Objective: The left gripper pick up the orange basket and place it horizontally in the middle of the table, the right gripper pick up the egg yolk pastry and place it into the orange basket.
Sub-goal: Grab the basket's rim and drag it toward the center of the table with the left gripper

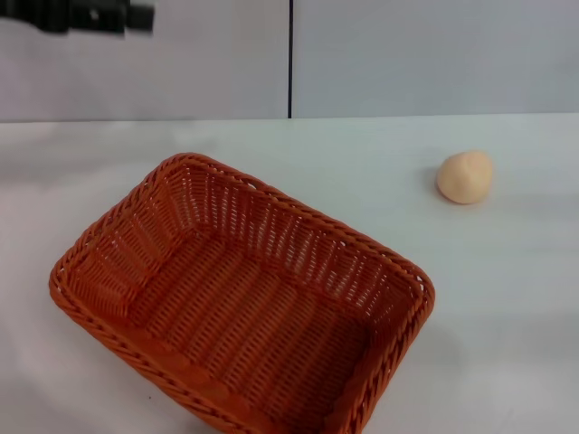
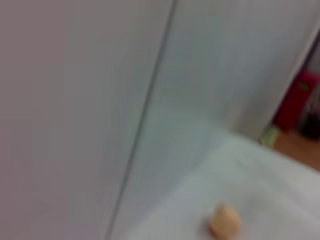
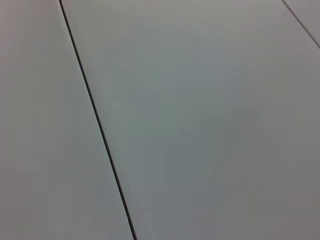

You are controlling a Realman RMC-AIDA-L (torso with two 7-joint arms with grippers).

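The orange basket (image 1: 240, 298) lies empty on the white table (image 1: 507, 298), at the near left and turned at an angle to the table's edges. The egg yolk pastry (image 1: 465, 176) rests on the table at the far right, well apart from the basket; it also shows in the left wrist view as the pastry (image 2: 225, 221). A black part of my left gripper (image 1: 99, 16) hangs high at the far left, above and behind the basket and touching nothing. My right gripper is out of view.
A grey panelled wall (image 1: 407, 54) with a dark vertical seam (image 1: 290, 59) stands behind the table. The right wrist view shows only the wall panels (image 3: 200, 125). A red object (image 2: 300, 97) stands off past the table's end.
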